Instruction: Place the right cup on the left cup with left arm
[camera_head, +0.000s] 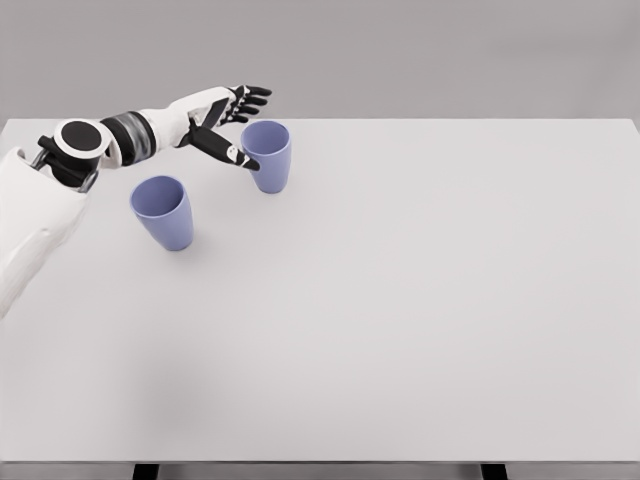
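Note:
Two lavender-blue cups stand upright on the white table (400, 300). The right cup (269, 156) is near the back, the left cup (164, 212) a little nearer and to its left. My left hand (241, 125) reaches in from the left, right beside the right cup's left rim. Its fingers (252, 97) are spread above and behind the rim while the thumb (228, 152) lies against the cup's left side. The hand holds nothing. My right arm does not show.
The table's far edge runs just behind the right cup. My left forearm (120, 135) stretches over the table above and behind the left cup.

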